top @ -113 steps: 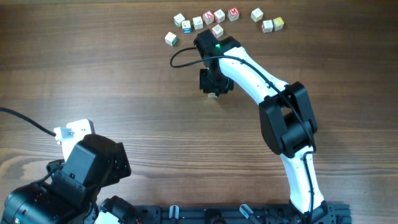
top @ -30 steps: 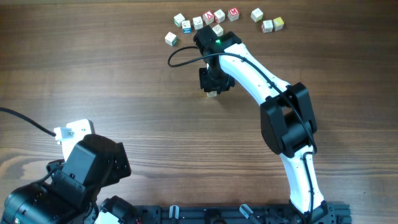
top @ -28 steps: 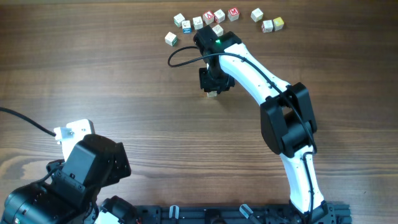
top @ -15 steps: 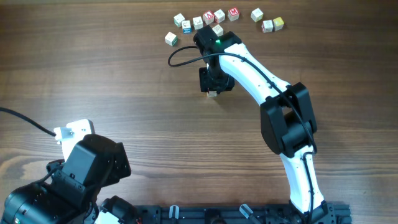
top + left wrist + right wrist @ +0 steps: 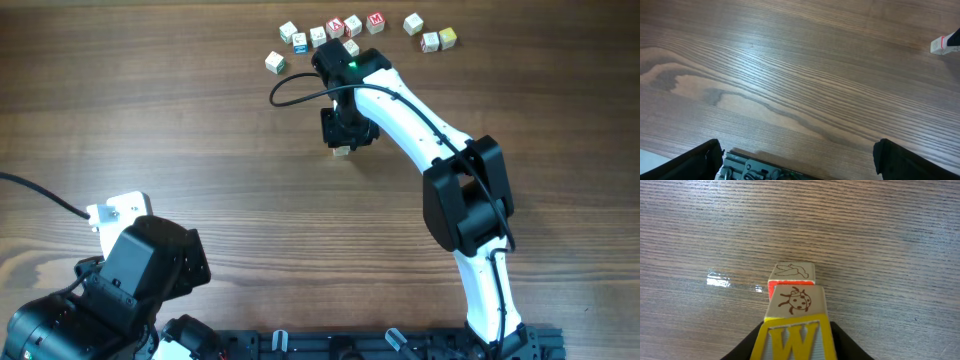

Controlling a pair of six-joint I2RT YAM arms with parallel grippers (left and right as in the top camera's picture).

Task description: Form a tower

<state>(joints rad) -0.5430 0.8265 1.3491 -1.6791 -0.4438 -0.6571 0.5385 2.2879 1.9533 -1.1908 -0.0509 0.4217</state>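
In the right wrist view the tower [image 5: 796, 302] is a narrow stack one cube wide. A cube with a bird drawing [image 5: 794, 271] is lowest, a cube with a ladybug [image 5: 797, 301] is above it, and a yellow W cube [image 5: 795, 339] is on top. My right gripper [image 5: 795, 345] is shut on the W cube, a black finger [image 5: 751, 349] pressed against each side. From overhead, the right gripper [image 5: 345, 128] hangs over the stack, of which only a sliver [image 5: 342, 151] shows. My left gripper [image 5: 801, 162] is open and holds nothing, high at the near left.
Several loose letter cubes [image 5: 352, 25] lie in a row at the table's far edge, just behind the right wrist. Three more [image 5: 438, 39] sit to their right. The left arm's bulk [image 5: 110, 290] fills the near-left corner, with a black cable [image 5: 40, 195] trailing off to the left.
The right arm's elbow has edged slightly to the right while the gripper stays at the stack. The left arm has not moved.
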